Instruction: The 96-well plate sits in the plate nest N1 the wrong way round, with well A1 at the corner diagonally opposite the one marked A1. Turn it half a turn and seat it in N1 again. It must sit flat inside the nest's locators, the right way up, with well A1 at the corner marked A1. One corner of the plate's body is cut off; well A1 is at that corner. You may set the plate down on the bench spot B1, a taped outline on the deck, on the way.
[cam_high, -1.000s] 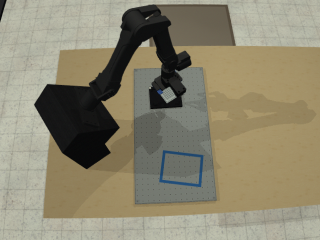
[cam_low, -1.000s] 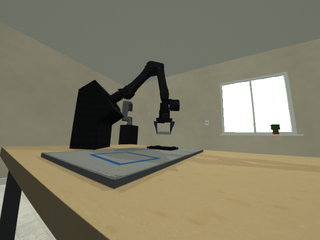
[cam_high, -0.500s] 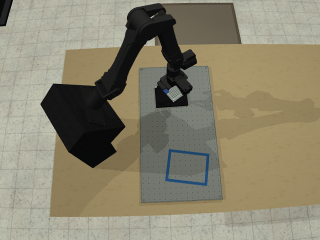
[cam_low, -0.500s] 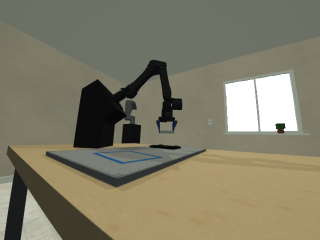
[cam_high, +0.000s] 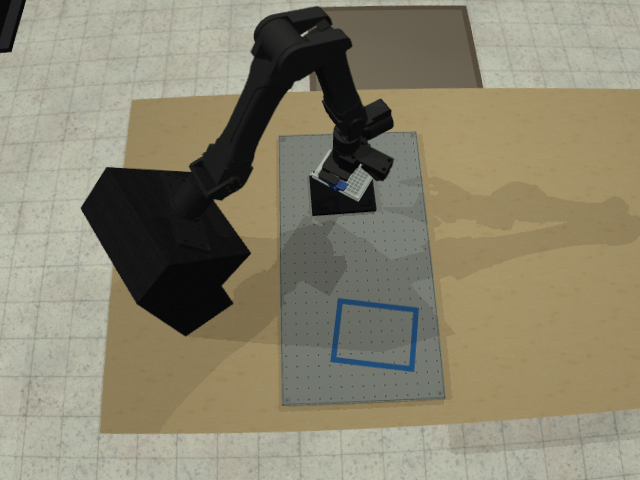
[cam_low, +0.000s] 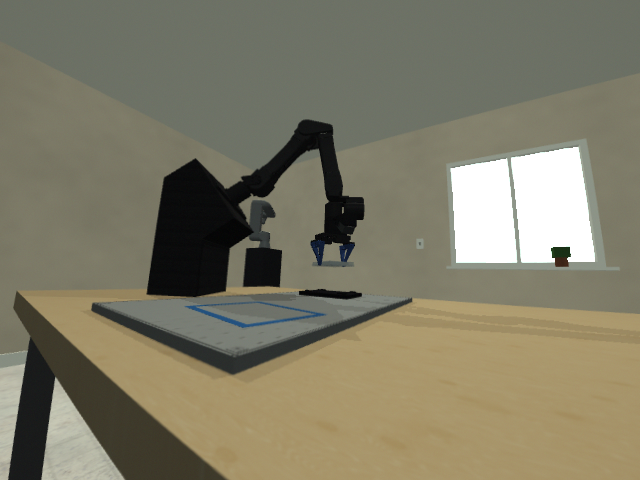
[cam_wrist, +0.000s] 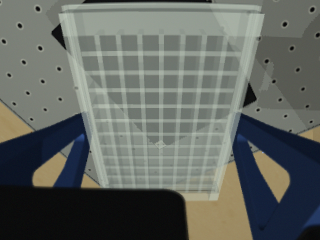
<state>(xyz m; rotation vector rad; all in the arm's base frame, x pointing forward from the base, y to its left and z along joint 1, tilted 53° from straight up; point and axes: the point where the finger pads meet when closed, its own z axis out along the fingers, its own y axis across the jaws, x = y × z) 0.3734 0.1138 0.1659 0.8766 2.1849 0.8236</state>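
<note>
At frame centre, the claw (cam_low: 332, 254) grips the clear 96-well plate (cam_wrist: 160, 100), lifted above the black nest (cam_low: 329, 293) on the table (cam_low: 465, 372).

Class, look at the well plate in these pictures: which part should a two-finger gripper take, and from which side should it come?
Grip the plate across its two long side walls, coming from straight above. It is a flat, thin tray with straight parallel sides; the gripper holds it just so, one blue finger on each long edge, level above the nest.

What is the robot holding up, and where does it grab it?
The gripper holds the clear plate by its two long sides, above the black nest.
</note>
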